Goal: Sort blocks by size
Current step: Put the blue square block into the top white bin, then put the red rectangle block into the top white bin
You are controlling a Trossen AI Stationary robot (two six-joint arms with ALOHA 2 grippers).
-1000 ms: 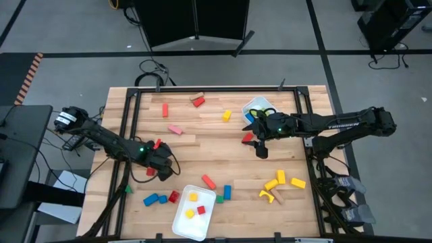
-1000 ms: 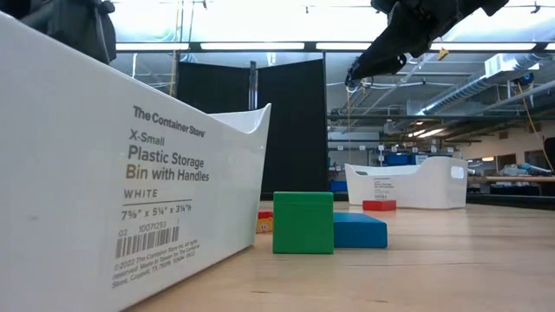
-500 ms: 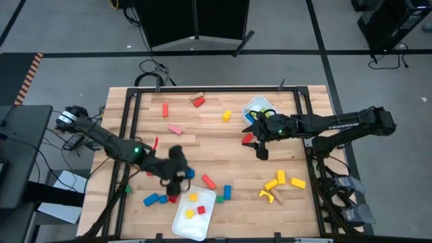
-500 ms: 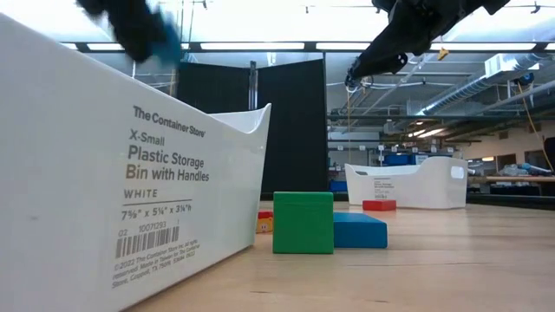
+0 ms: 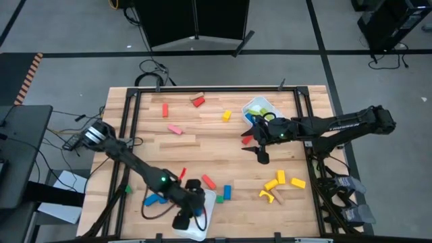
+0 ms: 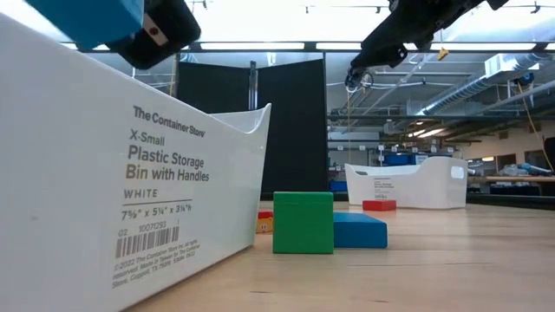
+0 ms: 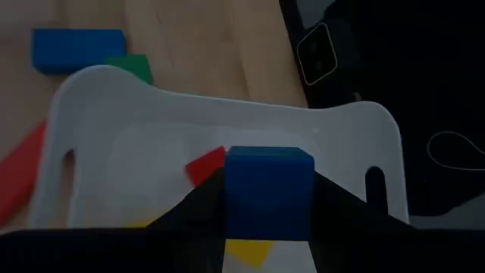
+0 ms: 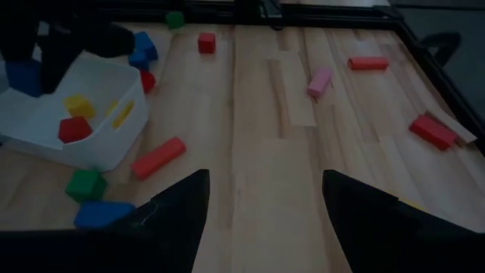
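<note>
- Left gripper [image 7: 267,199] is hanging right over the near white bin [image 5: 208,200] at the front edge of the table, fingers pinching a blue cube [image 7: 269,189]. In the low view the same cube [image 6: 87,19] sits above the bin's wall.
- Already in that bin: a red cube [image 7: 206,164] and some yellow pieces, one yellow cube [image 8: 78,105] showing well from the right wrist.
- Packed around the bin: a red bar [image 5: 208,181], a green cube [image 5: 219,198] and a blue block [image 5: 227,192] just beside its right side, and blue blocks [image 5: 154,200] on its left, under the left arm.
- Right gripper [image 5: 262,156] hovers mid-table, fingers spread with nothing between them, a red block [image 5: 247,138] near it.
- Second white bin [image 5: 258,108] is at the back right, partly under the right arm, with green and blue pieces inside.
- Loose stuff: yellow blocks and an arch [image 5: 275,196] front right, a pink bar [image 5: 175,129], a red bar [image 5: 165,109], a red block [image 5: 198,101] and a yellow cube [image 5: 227,116] toward the back.
- Surface is a light wood-plank table [image 5: 202,148] with a dark frame.
- Room: grey floor with taped lines, a black partition panel [image 5: 196,20] behind the table, cables on the floor, and ceiling strip lights in the low view.
</note>
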